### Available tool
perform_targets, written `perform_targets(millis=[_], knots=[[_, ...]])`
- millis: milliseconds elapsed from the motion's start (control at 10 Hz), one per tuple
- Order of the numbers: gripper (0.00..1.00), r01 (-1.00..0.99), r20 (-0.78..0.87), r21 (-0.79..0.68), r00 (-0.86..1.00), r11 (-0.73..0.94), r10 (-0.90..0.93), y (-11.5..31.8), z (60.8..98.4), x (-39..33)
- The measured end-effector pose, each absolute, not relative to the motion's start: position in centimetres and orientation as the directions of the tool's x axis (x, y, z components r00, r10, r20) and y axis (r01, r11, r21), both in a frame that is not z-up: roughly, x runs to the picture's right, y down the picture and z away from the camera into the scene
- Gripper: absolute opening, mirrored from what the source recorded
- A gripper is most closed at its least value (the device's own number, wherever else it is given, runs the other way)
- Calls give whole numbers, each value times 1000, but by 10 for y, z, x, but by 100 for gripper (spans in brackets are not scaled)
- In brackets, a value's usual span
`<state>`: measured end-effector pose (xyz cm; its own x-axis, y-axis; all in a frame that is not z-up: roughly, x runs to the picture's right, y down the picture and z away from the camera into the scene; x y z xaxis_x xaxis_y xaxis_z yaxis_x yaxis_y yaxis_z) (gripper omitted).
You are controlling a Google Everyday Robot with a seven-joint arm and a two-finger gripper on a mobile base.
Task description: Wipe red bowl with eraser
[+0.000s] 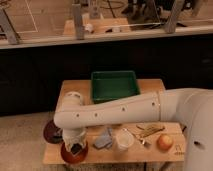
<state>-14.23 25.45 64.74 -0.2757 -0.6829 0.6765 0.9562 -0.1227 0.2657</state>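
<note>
The red bowl (pixel 74 154) sits at the table's front left corner. My gripper (pixel 75 146) reaches down above it from the white arm (pixel 115 114) that crosses the table from the right. A small dark block, the eraser (pixel 76 149), is held at the gripper's tip and hangs above the bowl. The gripper hides much of the bowl's inside.
A second dark red bowl (pixel 51 133) lies just left of the arm. A grey cloth (pixel 104 139), a clear cup (pixel 123 140), a fork (pixel 143 142), yellow utensils (pixel 150 130) and an orange fruit (pixel 164 142) lie along the wooden table's (pixel 150 85) front. A green tray (pixel 115 84) stands at the back.
</note>
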Motion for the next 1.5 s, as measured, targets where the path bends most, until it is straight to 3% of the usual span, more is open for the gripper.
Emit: perform_targets(millis=[700,1500], knots=[[15,938,684,310,-332,-153,-650,280,630,-145],[15,966,710,215,-258,-147,-655,281,637,-100]])
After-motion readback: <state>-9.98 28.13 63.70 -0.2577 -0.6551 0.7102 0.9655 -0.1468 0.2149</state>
